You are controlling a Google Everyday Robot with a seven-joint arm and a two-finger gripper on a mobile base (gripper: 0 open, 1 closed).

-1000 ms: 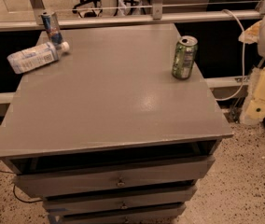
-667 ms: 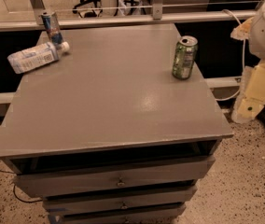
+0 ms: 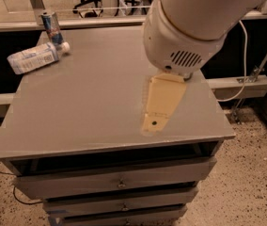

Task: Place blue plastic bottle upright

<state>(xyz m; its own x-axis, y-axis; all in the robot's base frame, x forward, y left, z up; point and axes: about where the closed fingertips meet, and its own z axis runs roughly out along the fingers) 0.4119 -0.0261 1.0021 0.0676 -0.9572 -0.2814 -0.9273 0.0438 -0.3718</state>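
Observation:
The blue plastic bottle (image 3: 34,58) lies on its side at the far left of the grey table (image 3: 86,102), its white cap pointing right. My gripper (image 3: 159,105) hangs over the right middle of the table, well to the right of the bottle and apart from it. The arm's big white housing (image 3: 194,27) fills the upper right of the view.
A slim blue-and-silver can (image 3: 52,27) stands upright just behind the bottle, near its cap. The arm hides the far right part of the table. Drawers (image 3: 119,182) sit below the table's front edge. A white cable (image 3: 241,55) and speckled floor are at the right.
The arm has swung in from the right edge to over the table and now covers the green can that stood at the far right. The bottle and slim can have not moved.

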